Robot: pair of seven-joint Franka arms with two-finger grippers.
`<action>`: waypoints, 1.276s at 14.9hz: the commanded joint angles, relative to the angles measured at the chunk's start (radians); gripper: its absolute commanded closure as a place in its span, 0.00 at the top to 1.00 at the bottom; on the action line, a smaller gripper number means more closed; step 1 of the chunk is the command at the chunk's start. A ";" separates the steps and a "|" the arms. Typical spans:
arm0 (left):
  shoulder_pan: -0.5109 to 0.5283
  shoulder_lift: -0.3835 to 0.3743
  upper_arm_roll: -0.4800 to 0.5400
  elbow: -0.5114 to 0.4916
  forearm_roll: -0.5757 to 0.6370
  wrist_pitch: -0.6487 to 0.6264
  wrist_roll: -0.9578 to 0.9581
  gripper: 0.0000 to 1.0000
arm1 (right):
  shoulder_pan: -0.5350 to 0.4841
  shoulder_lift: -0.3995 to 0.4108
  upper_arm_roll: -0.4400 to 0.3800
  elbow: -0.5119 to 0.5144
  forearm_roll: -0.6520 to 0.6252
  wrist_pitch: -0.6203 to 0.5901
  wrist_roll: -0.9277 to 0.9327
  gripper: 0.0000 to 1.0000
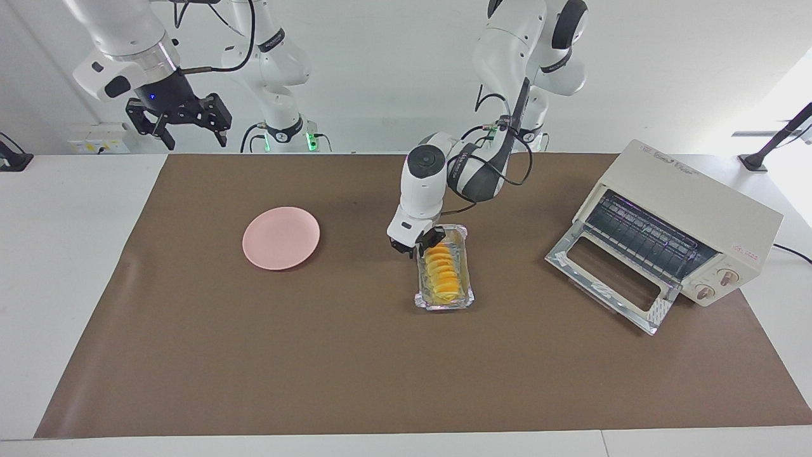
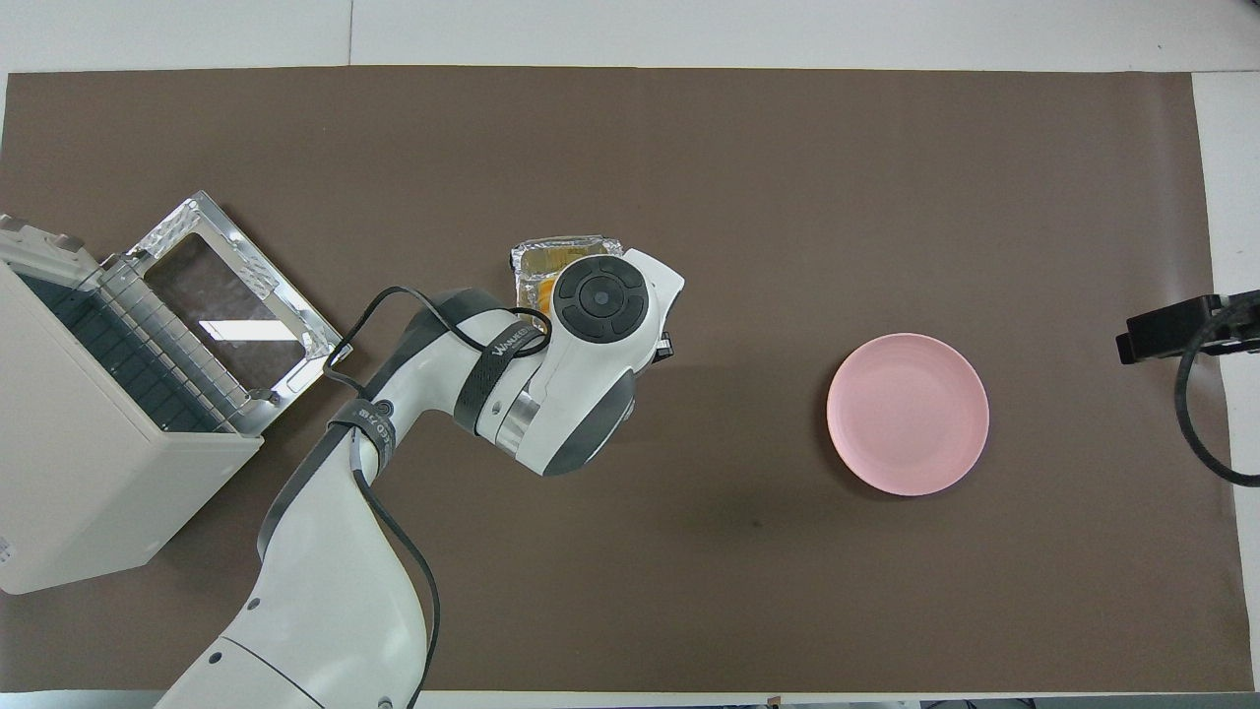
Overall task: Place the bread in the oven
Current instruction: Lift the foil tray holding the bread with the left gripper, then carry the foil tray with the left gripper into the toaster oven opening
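Observation:
The bread (image 1: 443,273), a ridged yellow-orange loaf, lies in a crinkled foil tray (image 1: 466,298) at the middle of the brown mat. My left gripper (image 1: 422,249) is down at the tray's end nearer to the robots, at the loaf's end. In the overhead view the left wrist covers nearly all of the tray (image 2: 566,244). The cream-white oven (image 1: 691,203) stands at the left arm's end of the table, its glass drop door (image 1: 564,260) folded down and the wire rack (image 1: 641,238) showing. It also shows in the overhead view (image 2: 79,463). My right gripper (image 1: 184,124) waits open, raised above the table's edge.
A round pink plate (image 1: 281,237) lies on the mat toward the right arm's end, also in the overhead view (image 2: 908,414). The brown mat (image 1: 254,368) covers most of the table. The oven's cable runs off by its knobs.

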 commanded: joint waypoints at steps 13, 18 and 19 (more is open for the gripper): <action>0.294 -0.141 0.159 0.141 -0.022 -0.273 -0.121 0.00 | -0.019 -0.025 0.012 -0.026 0.018 -0.005 0.007 1.00; 0.470 -0.146 0.233 0.105 -0.006 -0.254 0.057 0.00 | -0.019 -0.024 0.012 -0.026 0.018 -0.005 0.007 1.00; 0.484 -0.159 0.234 0.079 -0.005 -0.251 0.076 0.00 | -0.019 -0.025 0.012 -0.026 0.018 -0.005 0.007 1.00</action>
